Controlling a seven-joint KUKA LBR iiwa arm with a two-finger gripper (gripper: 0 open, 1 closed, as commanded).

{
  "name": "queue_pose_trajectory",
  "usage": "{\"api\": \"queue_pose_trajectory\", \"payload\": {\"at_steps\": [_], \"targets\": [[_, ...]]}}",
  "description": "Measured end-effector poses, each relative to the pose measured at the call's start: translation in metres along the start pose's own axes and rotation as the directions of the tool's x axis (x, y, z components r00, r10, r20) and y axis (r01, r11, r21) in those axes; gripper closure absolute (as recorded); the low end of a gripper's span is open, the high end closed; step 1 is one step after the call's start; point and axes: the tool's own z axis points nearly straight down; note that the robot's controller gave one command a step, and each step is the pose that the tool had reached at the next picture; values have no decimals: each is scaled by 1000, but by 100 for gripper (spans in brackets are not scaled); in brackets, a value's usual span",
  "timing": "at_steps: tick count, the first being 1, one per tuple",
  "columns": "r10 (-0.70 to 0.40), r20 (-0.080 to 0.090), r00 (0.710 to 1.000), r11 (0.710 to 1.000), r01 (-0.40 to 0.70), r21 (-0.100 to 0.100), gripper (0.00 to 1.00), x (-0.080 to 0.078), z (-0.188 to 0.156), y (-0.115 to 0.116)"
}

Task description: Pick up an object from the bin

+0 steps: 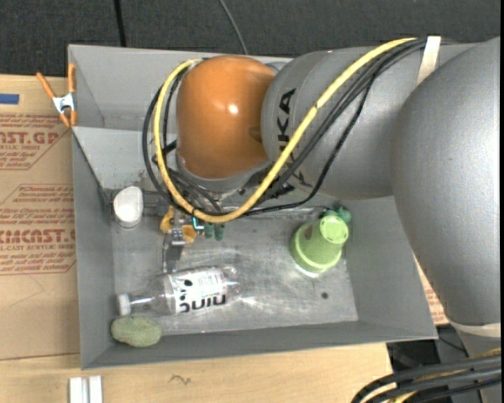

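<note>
The grey bin (91,225) holds at least five things: one clear bottle (195,290), one white cap (128,206) up-left of it, one greenish lump (136,332) lower-left, seemingly one green cup (319,242) to its right, and one dark green thing behind the cup. The gripper (178,235) hangs just above the bottle; how far open it is can't be made out.

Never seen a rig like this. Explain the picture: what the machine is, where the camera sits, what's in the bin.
The big grey machine is a robot arm, reaching in from the right; the orange dome and the cables belong to it. The single camera looks down on a grey metal bin from above, somewhat sideways. The gripper, the arm's two-finger hand, hangs under the dome, close over a clear plastic bottle lying on its side. Also in the bin: a white cap at the left, a greenish lump in the near left corner, a green cup-like thing at the right, a dark green thing behind it. I cannot make out anything held.
</note>
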Motion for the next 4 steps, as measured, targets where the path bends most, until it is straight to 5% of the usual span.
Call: {"api": "queue_pose_trajectory", "payload": {"at_steps": [1, 2, 3, 4], "targets": [[2, 7, 1000, 1000, -2, -1, 100, -2, -4, -1], [2, 7, 1000, 1000, -2, -1, 100, -2, -4, -1], [-11, 11, 1000, 1000, 11, -2, 100, -27, 16, 8], [-21, 5, 1000, 1000, 21, 0, 100, -22, 3, 12]]}}
